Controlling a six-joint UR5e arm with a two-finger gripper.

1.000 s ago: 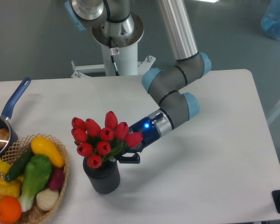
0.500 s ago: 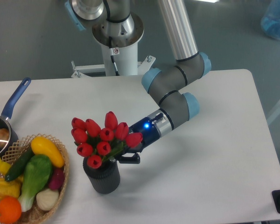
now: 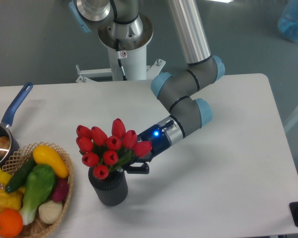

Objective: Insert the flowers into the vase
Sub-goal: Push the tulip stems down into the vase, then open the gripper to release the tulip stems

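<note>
Nothing has shifted since the earlier frames: arm, flowers [image 3: 111, 145] and vase [image 3: 109, 187] sit as they did. Right of the vase the white bench [image 3: 223, 168] runs bare to its rounded right edge, while the lower left is crowded.

At the frame's lower left corner a wicker basket [image 3: 65, 184] holds a yellow squash, green vegetables, an orange and a pale bulb. Above it, cut by the left edge, a blue-handled saucepan [image 3: 10, 115] has something pale inside.

Near lower centre the dark ribbed vase stands upright with the red tulip buds bunched above its mouth, their green stems running down into it.

From the right, the hand [image 3: 133, 167] reaches in at the stems just above the vase rim; buds hide its fingers, so I cannot tell how far open it is.
</note>
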